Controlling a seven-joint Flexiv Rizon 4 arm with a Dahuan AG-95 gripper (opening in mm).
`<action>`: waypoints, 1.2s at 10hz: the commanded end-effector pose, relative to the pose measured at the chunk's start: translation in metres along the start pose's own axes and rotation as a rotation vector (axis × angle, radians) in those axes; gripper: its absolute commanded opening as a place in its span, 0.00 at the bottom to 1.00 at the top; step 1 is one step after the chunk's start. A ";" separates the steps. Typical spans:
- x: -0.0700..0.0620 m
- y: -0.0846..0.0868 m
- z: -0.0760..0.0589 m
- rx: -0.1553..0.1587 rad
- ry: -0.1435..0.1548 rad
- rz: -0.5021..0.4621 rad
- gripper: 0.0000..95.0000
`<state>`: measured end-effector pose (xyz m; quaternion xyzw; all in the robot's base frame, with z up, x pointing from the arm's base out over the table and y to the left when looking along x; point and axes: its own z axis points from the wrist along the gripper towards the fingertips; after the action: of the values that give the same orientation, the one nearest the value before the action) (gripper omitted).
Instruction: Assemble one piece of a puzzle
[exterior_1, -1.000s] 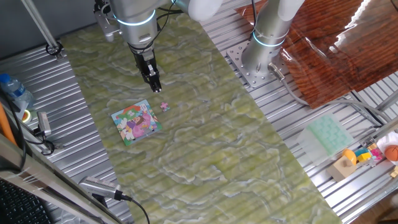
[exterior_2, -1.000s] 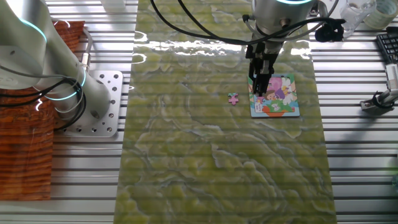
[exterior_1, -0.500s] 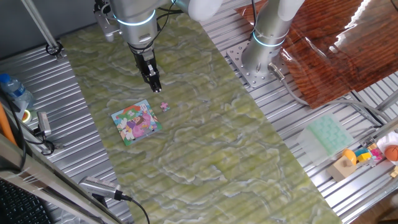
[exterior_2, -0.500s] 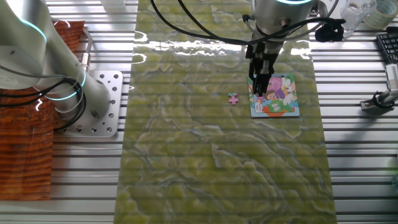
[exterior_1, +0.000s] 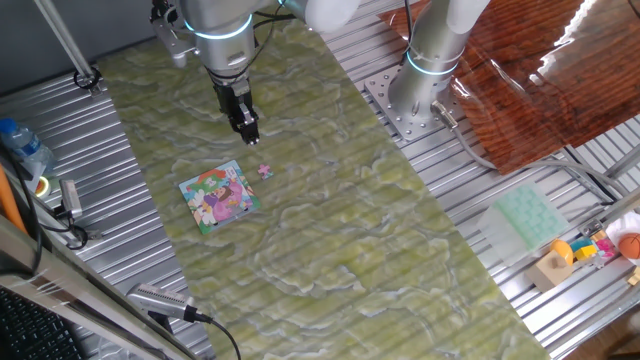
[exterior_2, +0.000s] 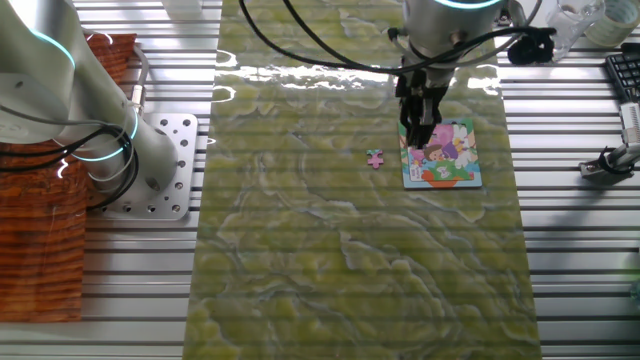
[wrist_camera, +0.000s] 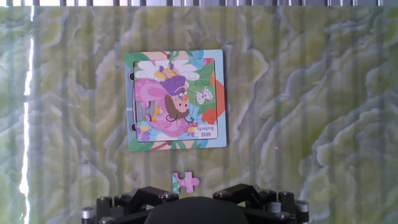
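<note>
The piece (exterior_1: 264, 170) is a tiny pink-and-green jigsaw piece lying flat on the green mat, to the right of the puzzle (exterior_1: 219, 196). The puzzle is a small square cartoon picture with a blue edge. My gripper (exterior_1: 250, 134) hangs above the mat behind the piece, apart from both, and its fingers look wide open and empty. In the other fixed view the gripper (exterior_2: 419, 140) overlaps the puzzle's (exterior_2: 445, 152) left edge, with the piece (exterior_2: 375, 158) to its left. In the hand view the piece (wrist_camera: 185, 182) lies just below the puzzle (wrist_camera: 176, 100); my fingertips are at the bottom of the frame.
A second arm's base (exterior_1: 430, 62) stands at the back right on a metal plate, beside a red-brown board (exterior_1: 545, 70). A pale green moulded tray (exterior_1: 525, 216) and toys (exterior_1: 590, 250) sit at the right edge. A bottle (exterior_1: 22, 146) and tools lie at the left.
My gripper has barely moved. The piece and the puzzle have not moved.
</note>
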<state>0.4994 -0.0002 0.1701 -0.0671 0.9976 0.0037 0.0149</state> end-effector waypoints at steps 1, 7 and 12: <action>0.002 -0.003 -0.004 -0.017 -0.067 -0.282 0.00; 0.004 -0.005 -0.005 -0.037 -0.094 -0.187 0.00; 0.004 -0.005 -0.005 -0.023 -0.053 -0.001 0.00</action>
<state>0.4951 -0.0057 0.1748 -0.1432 0.9871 0.0316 0.0647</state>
